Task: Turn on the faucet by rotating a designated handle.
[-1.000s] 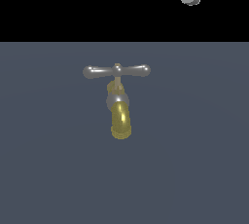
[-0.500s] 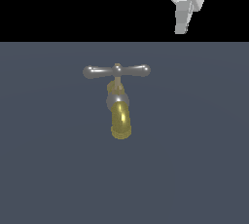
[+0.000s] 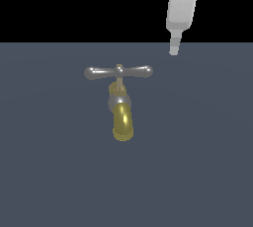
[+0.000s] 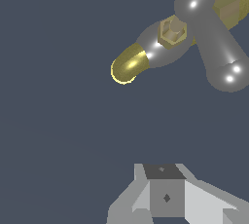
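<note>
One gripper (image 3: 173, 49) hangs near-right of the handle (image 3: 118, 72), apart | jaw gap: cannot tell (fingers overlap) | faucet (image 3: 121, 115) spout points near | handle lies level.

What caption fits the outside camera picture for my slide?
A robot gripper comes down beside the silver handle of a golden faucet, not touching it yet.
</note>
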Controlling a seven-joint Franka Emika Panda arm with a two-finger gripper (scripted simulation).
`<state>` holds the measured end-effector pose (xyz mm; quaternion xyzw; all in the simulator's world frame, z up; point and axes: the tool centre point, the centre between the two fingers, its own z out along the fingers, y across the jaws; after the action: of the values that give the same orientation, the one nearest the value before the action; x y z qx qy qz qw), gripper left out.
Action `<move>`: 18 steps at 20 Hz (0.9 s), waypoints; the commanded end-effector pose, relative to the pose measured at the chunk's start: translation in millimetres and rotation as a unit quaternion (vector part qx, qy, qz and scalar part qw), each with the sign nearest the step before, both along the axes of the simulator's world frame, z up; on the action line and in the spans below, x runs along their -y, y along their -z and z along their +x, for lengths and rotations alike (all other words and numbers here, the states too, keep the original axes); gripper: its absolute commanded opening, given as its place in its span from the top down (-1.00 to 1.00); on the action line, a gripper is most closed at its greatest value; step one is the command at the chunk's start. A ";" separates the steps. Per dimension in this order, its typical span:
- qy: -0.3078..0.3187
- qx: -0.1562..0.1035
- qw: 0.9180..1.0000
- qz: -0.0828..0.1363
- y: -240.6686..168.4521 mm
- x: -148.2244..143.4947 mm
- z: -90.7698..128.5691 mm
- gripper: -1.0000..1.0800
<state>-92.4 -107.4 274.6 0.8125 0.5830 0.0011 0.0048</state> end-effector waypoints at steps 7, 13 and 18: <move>-0.093 -0.001 0.996 0.000 32.2 -7.7 28.3 1.00; -0.153 -0.003 0.988 0.001 52.9 -16.2 45.5 1.00; -0.190 -0.004 0.982 0.002 65.5 -22.7 55.5 1.00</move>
<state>-39.9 -86.5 212.7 0.6952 0.7188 -0.0001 0.0012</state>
